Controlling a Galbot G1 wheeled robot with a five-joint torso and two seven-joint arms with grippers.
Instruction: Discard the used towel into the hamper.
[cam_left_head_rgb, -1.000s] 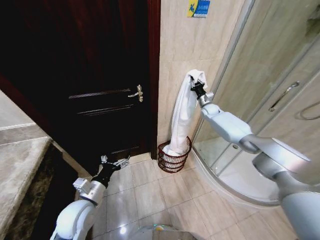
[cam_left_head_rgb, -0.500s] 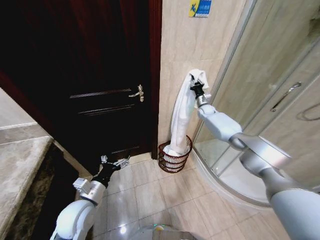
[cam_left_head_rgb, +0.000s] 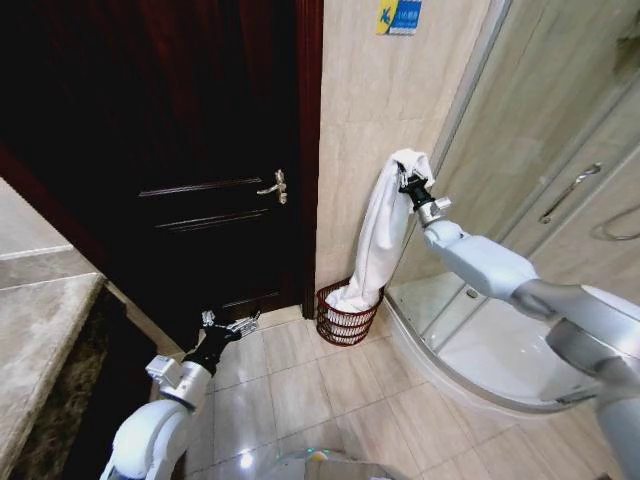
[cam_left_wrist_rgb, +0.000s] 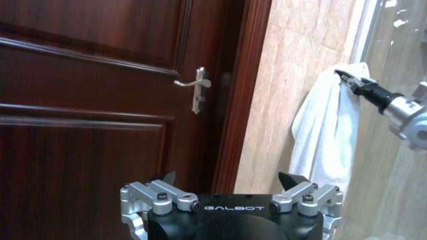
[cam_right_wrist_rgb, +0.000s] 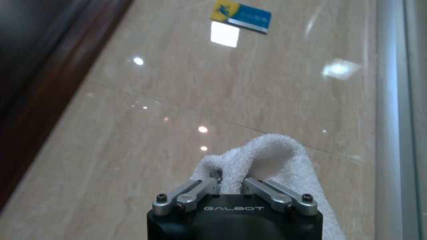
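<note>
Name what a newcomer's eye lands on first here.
The white towel hangs long from the right gripper, shut on its top beside the tiled wall, its lower end inside the hamper in the corner. Next, the dark wooden door, with the left gripper open low before it.

The towel (cam_left_head_rgb: 383, 232) is white and long, hanging limp from its pinched top fold beside the tiled wall, its length slanting down and leftward. Its lower end rests inside the hamper (cam_left_head_rgb: 346, 318). The hamper is a small round basket of dark reddish-brown open weave, standing upright on the floor in the corner between the door frame and the shower base.
</note>
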